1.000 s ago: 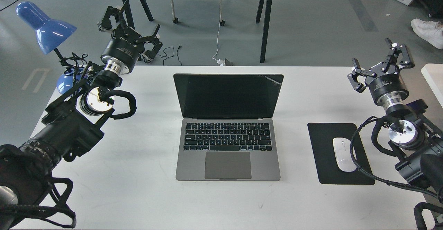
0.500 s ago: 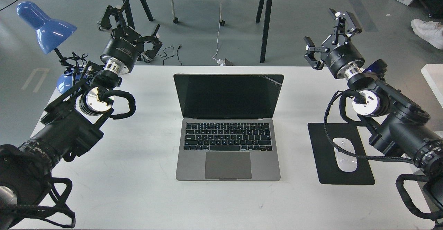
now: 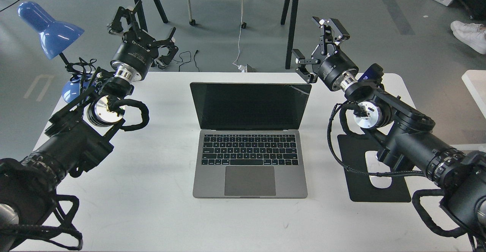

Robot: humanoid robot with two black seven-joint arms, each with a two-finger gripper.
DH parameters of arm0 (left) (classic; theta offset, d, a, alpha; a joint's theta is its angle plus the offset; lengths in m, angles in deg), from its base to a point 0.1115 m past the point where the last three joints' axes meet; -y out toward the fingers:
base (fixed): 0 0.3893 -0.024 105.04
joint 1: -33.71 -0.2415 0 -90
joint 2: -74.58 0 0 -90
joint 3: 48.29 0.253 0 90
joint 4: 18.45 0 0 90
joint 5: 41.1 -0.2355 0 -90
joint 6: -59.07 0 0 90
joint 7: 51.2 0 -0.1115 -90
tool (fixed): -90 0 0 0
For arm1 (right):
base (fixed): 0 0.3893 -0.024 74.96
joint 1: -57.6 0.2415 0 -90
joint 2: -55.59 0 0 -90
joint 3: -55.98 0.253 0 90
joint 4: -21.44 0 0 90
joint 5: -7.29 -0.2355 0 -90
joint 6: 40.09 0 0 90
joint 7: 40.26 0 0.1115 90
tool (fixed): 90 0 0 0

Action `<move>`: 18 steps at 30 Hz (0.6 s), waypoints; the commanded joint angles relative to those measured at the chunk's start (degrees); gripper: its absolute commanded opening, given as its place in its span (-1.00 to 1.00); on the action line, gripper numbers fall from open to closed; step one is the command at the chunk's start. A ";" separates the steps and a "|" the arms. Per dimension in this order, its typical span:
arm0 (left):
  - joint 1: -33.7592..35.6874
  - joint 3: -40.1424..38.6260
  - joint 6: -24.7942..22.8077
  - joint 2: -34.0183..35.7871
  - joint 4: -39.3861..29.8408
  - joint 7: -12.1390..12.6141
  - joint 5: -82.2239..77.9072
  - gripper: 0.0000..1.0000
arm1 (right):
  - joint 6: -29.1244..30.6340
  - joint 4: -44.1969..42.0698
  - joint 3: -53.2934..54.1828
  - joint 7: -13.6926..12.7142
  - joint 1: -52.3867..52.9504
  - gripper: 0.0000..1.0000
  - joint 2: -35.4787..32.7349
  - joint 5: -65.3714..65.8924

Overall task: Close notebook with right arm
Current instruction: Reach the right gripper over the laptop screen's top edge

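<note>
Two hands (image 3: 316, 47) (image 3: 142, 26) – one notebook (image 3: 250, 138)

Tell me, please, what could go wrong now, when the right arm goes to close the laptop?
1. The notebook screen has its top right corner just beside the open right gripper; pushing there may crack it.
2. The right arm's cable hangs over the white mouse on the mouse pad and might drag it.
</note>
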 commanded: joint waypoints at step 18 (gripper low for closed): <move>0.00 0.00 0.01 -0.10 0.00 -0.01 -0.01 1.00 | 0.78 10.02 -11.14 0.42 -4.55 1.00 -6.68 0.27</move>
